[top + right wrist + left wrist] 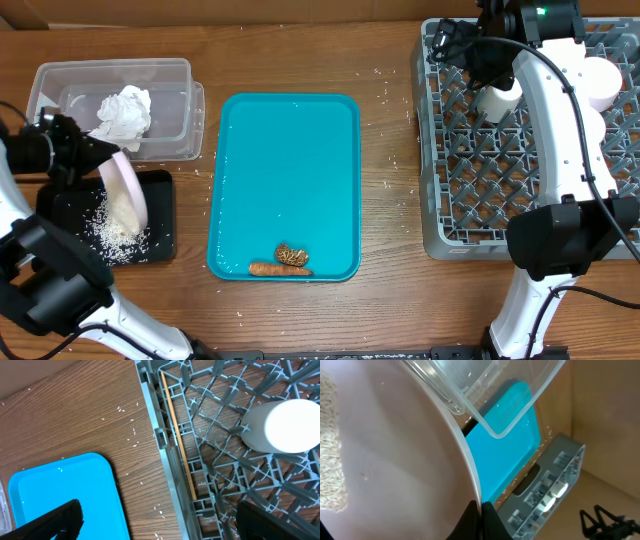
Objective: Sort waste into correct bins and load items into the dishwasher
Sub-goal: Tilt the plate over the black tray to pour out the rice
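The left gripper [480,519] is clenched on the rim of the round white plate [128,192], which is tilted over the black tray [62,205]; the plate seems stiff, smooth and breakable, so a firm rim hold suits it; the right gripper [157,522] hangs released over the dish rack [210,485].

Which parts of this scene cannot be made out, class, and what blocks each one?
Black tray: left wrist view, mostly hidden behind the plate.
Right claw: overhead, covered by its own arm.
White dish in the rack: overhead, partly behind that arm; its shape is unclear.
Left claw: left wrist view, cut off by the bottom edge.
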Tool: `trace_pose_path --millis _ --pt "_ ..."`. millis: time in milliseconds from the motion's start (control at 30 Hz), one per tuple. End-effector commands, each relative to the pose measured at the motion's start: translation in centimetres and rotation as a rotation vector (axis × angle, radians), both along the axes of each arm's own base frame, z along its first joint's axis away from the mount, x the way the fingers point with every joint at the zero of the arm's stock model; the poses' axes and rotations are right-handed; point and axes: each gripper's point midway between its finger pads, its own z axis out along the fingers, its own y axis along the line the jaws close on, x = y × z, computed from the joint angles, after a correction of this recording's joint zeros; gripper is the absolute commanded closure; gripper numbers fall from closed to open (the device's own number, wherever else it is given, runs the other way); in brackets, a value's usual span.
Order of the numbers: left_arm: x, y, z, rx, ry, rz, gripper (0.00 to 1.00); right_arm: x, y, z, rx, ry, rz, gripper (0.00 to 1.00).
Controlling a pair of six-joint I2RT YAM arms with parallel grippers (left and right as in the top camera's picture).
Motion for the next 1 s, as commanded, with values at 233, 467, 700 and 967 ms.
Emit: trace_pose_path --millis 233,467,700,967 --pt "-0.8 0.5 4.6 -0.065 -0.232 -0.031 0.96 0.1 0.0 1.4 -0.004 -0.039 -0.002 0.0" --pt "-0.6 1.7 3.9 -0.041 -0.198 0.014 0.96 0.1 0.0 1.4 -0.004 -0.039 -0.002 0.0" --pt "-0.8 1.3 4.2 -0.08 -0.213 0.012 0.96 0.1 0.0 1.4 -0.004 -0.038 -0.002 0.0" --pt "-0.1 0.8 5.7 -0.124 -0.325 -0.012 0.96 0.1 0.0 1.4 -0.004 -0.038 -0.002 0.0"
